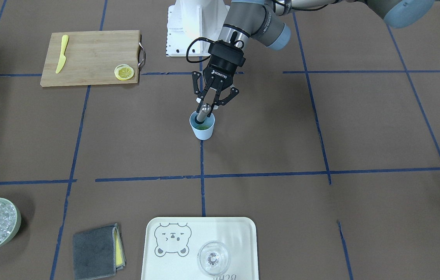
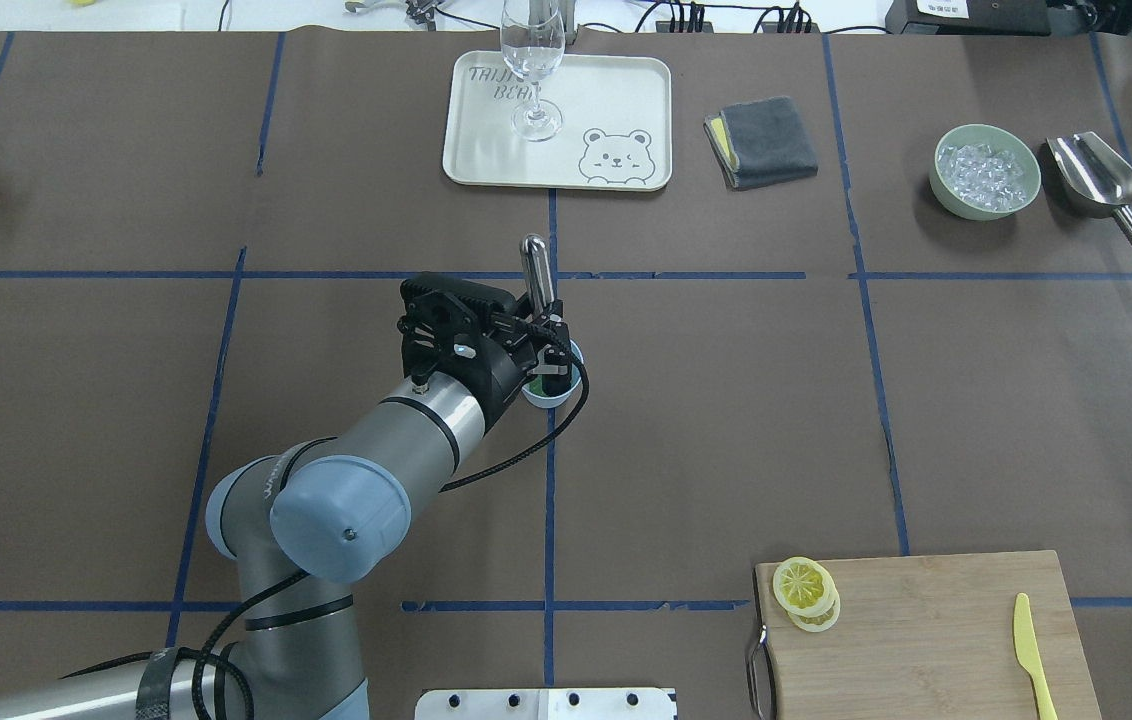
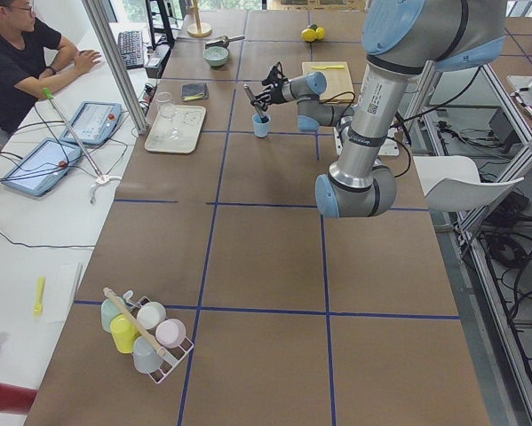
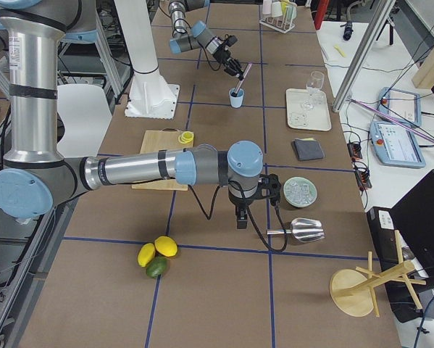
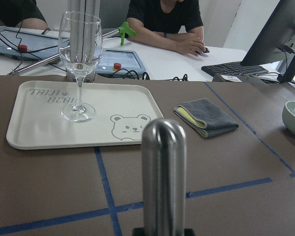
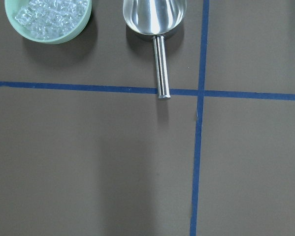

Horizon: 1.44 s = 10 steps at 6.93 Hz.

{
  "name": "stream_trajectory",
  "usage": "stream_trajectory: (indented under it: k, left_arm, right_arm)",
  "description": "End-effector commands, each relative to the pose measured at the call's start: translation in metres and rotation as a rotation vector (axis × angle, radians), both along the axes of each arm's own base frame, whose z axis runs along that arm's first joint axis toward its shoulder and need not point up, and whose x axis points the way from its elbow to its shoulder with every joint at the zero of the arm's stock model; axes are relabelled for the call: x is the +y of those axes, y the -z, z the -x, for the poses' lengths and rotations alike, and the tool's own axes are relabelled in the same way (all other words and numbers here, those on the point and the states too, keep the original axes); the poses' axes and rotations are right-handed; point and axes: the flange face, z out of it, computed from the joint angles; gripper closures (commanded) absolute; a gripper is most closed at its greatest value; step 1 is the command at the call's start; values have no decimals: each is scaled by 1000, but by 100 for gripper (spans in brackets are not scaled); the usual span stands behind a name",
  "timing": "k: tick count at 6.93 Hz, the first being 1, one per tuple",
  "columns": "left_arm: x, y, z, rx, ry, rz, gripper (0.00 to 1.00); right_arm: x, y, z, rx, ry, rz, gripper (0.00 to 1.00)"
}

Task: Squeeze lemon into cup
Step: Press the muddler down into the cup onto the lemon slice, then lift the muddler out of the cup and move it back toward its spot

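the left gripper (image 1: pixel 213 102) is clamped on a metal rod (image 1: pixel 203 112) standing in the cup (image 1: pixel 203 132), where the lemon (image 1: pixel 203 127) lies at the bottom, so press straight down and gently lest the cup tip; the right gripper (image 4: pixel 240 220) is empty above the table, whether open or closed i cannot tell

In the overhead view the left gripper (image 2: pixel 549 351) covers most of the cup (image 1: pixel 203 133), and the lower end of the metal rod (image 1: pixel 203 112) is out of sight inside it. The yellowish-green bit at the bottom may be the lemon (image 1: pixel 203 127); it is too small to tell.
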Motion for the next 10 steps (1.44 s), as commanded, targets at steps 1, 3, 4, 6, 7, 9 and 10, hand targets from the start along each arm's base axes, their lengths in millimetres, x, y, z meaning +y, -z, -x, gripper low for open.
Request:
stream_trajectory:
  k: [1, 3, 4, 6, 7, 9, 10]
  left_arm:
    - [-7, 34, 45, 24, 29, -67, 100]
    - [-34, 40, 86, 29, 13, -95, 100]
    - [-46, 14, 107, -3, -9, -80, 100]
    - [-79, -44, 158, -73, -141, -21, 100]
    - [-86, -76, 188, -108, -208, 16, 100]
    - [-112, -135, 278, -164, -260, 100, 100]
    - [-103, -168, 297, -186, -306, 170, 100]
  right_arm:
    - [0, 3, -1, 0, -3, -4, 0]
    - [8, -13, -3, 3, -6, 22, 0]
    - [8, -17, -3, 6, -5, 30, 0]
    - [4, -34, -2, 12, -4, 34, 0]
    - [4, -38, -3, 17, -7, 7, 0]
    - [0, -43, -3, 21, -10, -27, 0]
    - [-6, -52, -3, 22, -10, -11, 0]
